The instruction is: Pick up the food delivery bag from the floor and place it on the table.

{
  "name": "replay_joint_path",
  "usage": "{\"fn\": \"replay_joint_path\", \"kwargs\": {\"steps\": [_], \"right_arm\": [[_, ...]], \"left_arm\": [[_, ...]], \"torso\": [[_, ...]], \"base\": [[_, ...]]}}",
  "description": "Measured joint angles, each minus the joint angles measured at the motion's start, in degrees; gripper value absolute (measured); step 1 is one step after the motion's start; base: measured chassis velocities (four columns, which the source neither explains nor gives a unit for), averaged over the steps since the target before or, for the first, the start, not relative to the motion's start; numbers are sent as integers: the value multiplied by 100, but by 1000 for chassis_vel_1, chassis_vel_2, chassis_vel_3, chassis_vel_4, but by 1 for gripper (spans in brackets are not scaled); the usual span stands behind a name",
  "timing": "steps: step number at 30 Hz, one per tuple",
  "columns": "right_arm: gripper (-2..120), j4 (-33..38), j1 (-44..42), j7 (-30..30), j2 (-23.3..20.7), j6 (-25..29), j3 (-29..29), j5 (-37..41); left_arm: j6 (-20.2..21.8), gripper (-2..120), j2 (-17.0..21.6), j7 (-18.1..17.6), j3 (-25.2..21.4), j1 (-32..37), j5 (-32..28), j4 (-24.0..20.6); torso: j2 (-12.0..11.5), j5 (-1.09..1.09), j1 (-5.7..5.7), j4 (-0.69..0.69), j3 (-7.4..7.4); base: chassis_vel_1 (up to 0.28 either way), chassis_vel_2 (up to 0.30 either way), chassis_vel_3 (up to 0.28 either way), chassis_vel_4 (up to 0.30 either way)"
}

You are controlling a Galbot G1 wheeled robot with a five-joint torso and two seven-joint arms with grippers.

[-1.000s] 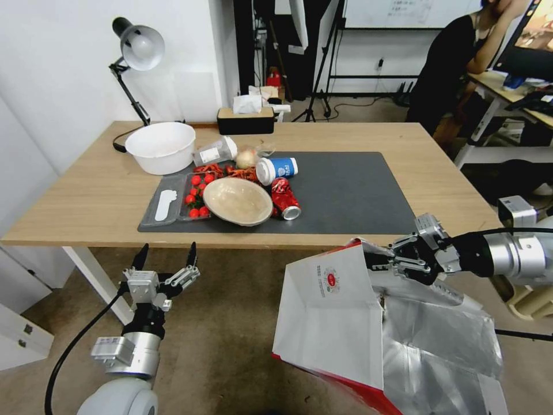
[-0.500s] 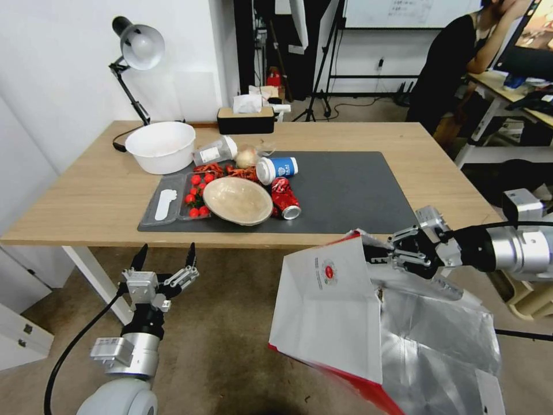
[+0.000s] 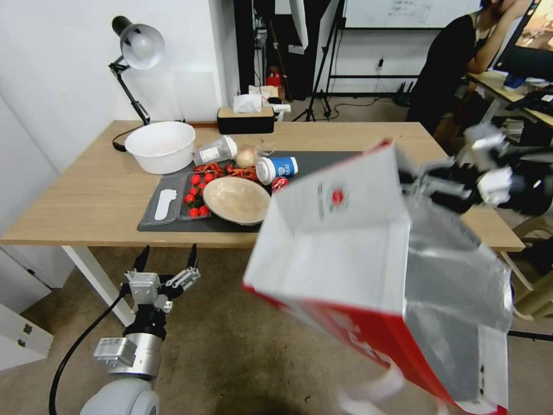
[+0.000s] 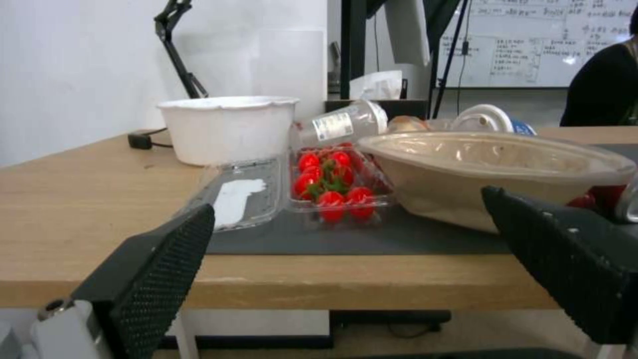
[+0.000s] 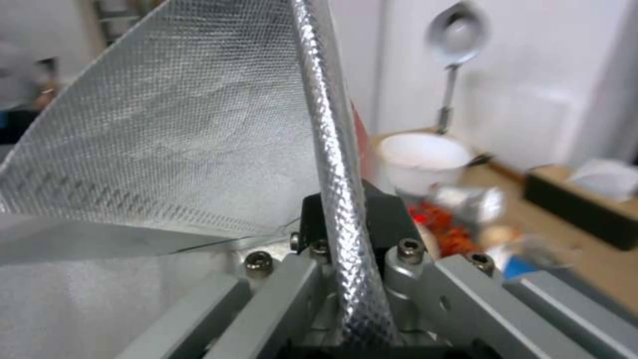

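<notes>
Bag (image 3: pixel 345 253) before table (image 3: pixel 86 196), bowl (image 3: pixel 237 200) on mat (image 3: pixel 345 173), tub (image 3: pixel 161 147) behind

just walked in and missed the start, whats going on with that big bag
The right gripper is clamped on the rim of the large white paper bag with red sides and silver foil lining, holding it in the air at the near edge of the light-wood table. The left gripper hangs open below the table edge, idle.
</notes>
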Motion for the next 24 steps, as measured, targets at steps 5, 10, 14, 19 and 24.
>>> {"fn": "replay_joint_path", "kwargs": {"steps": [5, 10, 14, 19, 24], "right_arm": [[0, 58, 275, 1253, 78, 7, 82, 136], [0, 181, 653, 2566, 203, -129, -137, 133], [0, 366, 714, 3558, 351, -197, -270, 92], [0, 555, 695, 4406, 529, -251, -384, 81], [0, 580, 630, 5015, 755, -258, -489, 64]], "left_arm": [[0, 100, -1, 13, 16, 1, 12, 3], [-7, 100, 2, 20, 18, 14, 16, 3], [-14, 100, 0, 28, 20, 25, 23, 1], [-23, 100, -8, 38, 28, 34, 42, -3], [-24, 100, -43, 61, 66, 26, 92, -4]], "torso": [[-4, 1, -1, 0, -2], [-5, 1, -2, 0, -3], [-7, 1, -3, 0, -4], [-8, 1, -3, 0, -5], [-9, 0, -4, 0, -5]], "base": [[0, 0, 0, 0], [0, 0, 0, 0], [0, 0, 0, 0], [0, 0, 0, 0], [0, 0, 0, 0]]}}
